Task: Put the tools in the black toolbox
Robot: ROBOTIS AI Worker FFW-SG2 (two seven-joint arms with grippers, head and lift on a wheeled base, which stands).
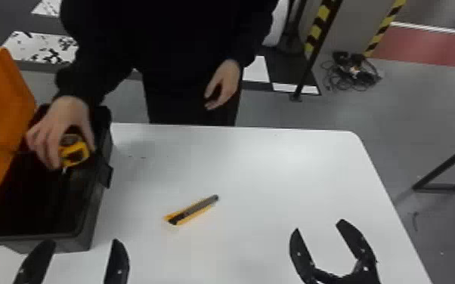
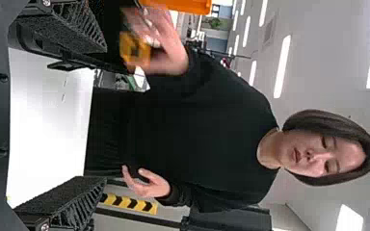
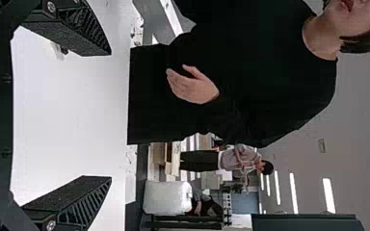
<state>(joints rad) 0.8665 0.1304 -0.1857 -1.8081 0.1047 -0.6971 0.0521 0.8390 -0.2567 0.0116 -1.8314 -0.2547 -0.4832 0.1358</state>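
- We see the left end effector [image 1: 83, 242] released, fingers spread, near the black toolbox [image 1: 75, 240].
- Right end effector [image 1: 318, 227] likewise released, above the table [image 1: 276, 181].
- We note a yellow-and-black tape measure [image 1: 75, 154] in a person's hand [image 1: 58, 122], at the toolbox's open top.
- Yellow utility knife [image 1: 192, 211] lies on the table, between toolbox and right end effector.

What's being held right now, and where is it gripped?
Both grippers are empty. A person's hand holds the yellow tape measure over the toolbox, fingers on its side and thumb across the other.
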